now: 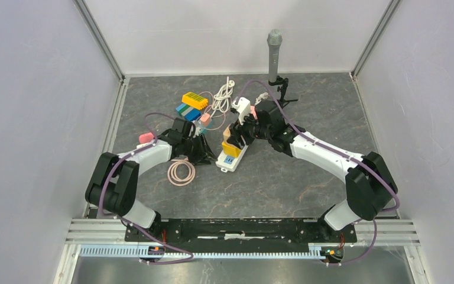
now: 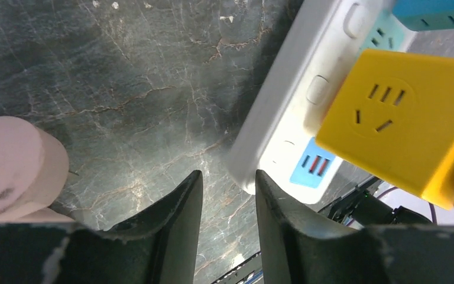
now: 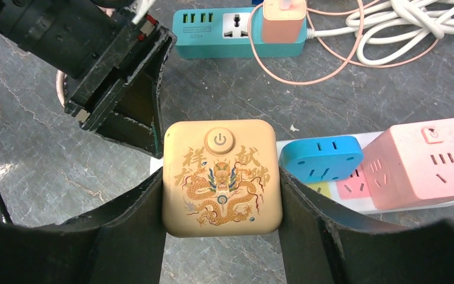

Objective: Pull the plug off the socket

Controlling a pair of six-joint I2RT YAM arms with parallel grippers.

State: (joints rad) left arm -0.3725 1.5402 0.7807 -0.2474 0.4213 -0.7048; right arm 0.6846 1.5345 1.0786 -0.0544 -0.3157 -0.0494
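Note:
The plug (image 3: 221, 177) is a gold cube adapter with a dragon print and a power button on top. It is held above the near end of the socket, a white power strip (image 3: 414, 207). My right gripper (image 3: 221, 174) is shut on the plug, one finger flat on each side. From above, the right gripper (image 1: 236, 139) stands with the plug (image 1: 232, 147) over the white strip (image 1: 229, 161). My left gripper (image 2: 227, 174) is open with only table between its fingers. The strip's corner (image 2: 245, 174) lies just ahead of its right finger, under the yellow cube (image 2: 399, 127).
A blue adapter (image 3: 322, 157) and a pink cube adapter (image 3: 425, 163) sit in the white strip. Behind lie a teal power strip (image 3: 224, 29) with a pink charger (image 3: 284, 21), white cable coils (image 3: 414, 23), a microphone stand (image 1: 273, 56) and a pink cable loop (image 1: 181, 173).

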